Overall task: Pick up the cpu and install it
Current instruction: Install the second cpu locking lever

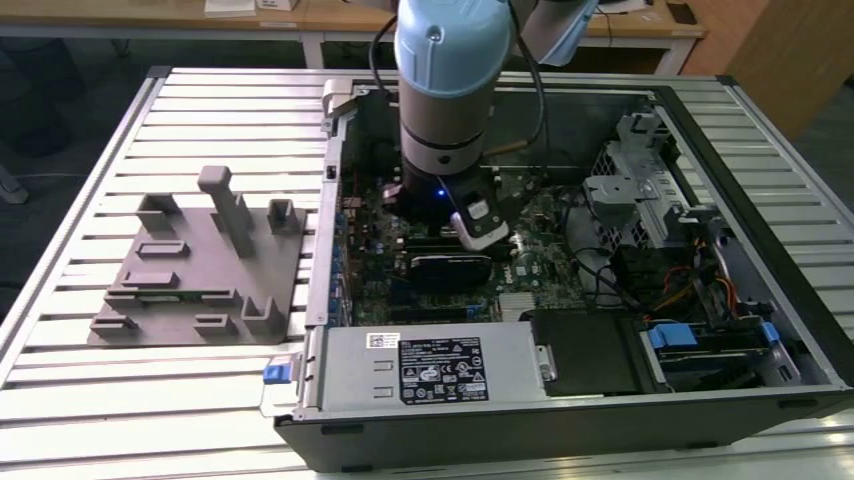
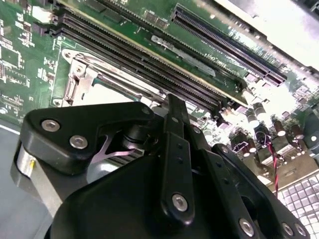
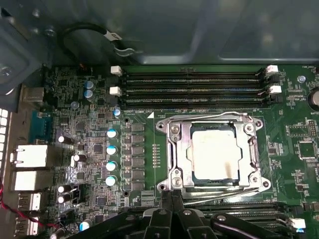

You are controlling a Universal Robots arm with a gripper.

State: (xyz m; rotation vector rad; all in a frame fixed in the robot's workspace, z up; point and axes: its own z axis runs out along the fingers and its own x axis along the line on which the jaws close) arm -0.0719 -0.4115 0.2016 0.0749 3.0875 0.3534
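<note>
Cpu sits inside the socket frame; our tool hovers beside it, shut and empty; any descent risks scraping the unlatched chip askew

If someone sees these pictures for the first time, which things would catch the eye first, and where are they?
First the arm, reaching down into the open computer case on the slatted table in the exterior view. Next, in the first wrist view, the cpu lying inside the metal-framed socket on the green board, with the gripper just beside the socket. The grey fixture stands at the exterior view's left of the case.
</note>
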